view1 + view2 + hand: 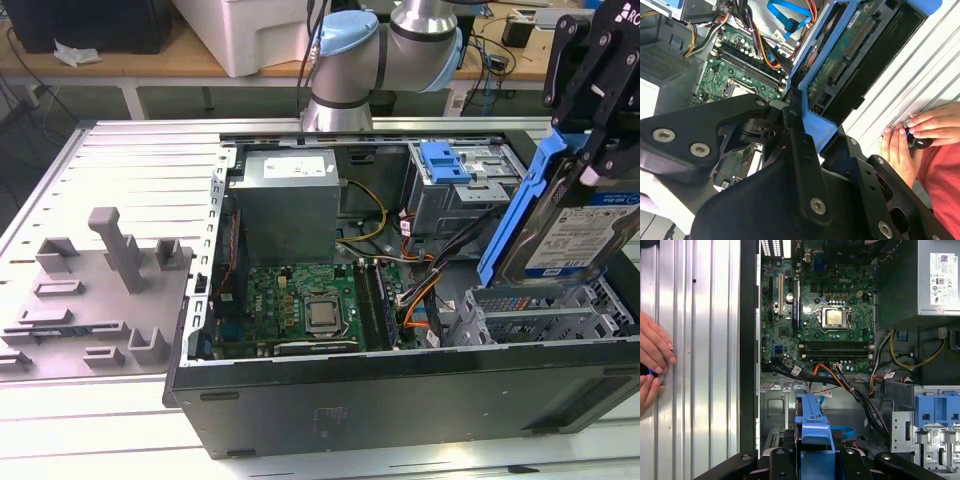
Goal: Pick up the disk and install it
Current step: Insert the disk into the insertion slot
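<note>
one disk (570, 235), tilted on edge, is clamped in the pincer (592, 150) (jaws closed on its blue rail), hanging over the open computer case (400, 400) at three o'clock from the motherboard (290, 290) in the exterior view.

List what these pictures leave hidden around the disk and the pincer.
- Exterior view: the far side of the disk is cut off by the picture's right edge.
- Exterior view: the disk's lower end meets the metal bay; whether it has entered cannot be told.
- Exterior view: the top of the pincer runs off the picture's upper edge.
- Second wrist view: a person's hands cover most of a small dark thing; it cannot be identified.
</note>
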